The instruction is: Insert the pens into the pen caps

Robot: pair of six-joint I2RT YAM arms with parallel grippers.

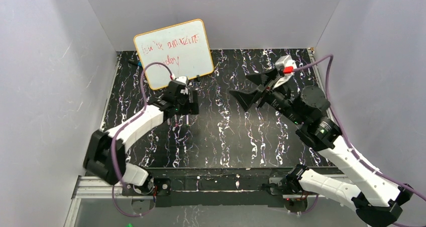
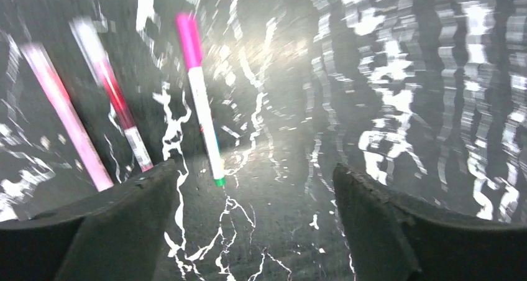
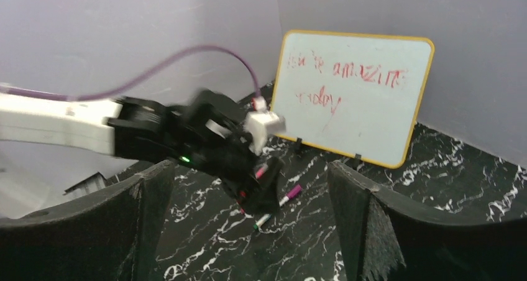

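Marble-patterned black tabletop [image 1: 236, 136], veined in white, forms the floor of a booth closed in by pale grey walls [image 1: 45, 61] on three sides. At the back leans a yellow-framed whiteboard [image 1: 173, 53] with red handwriting. "amazing" and "today" can be read; the words before them cannot. The left gripper [image 2: 253, 169] hangs low over the tabletop in front of the whiteboard, its jaws spread wide with nothing between them. Just ahead of it on the tabletop lie a white-bodied pen [image 2: 205, 116] with a magenta end and a pink-red pen [image 2: 118, 104], both blurred. The right gripper [image 3: 250, 167], raised and well apart from them, gapes wide and empty.
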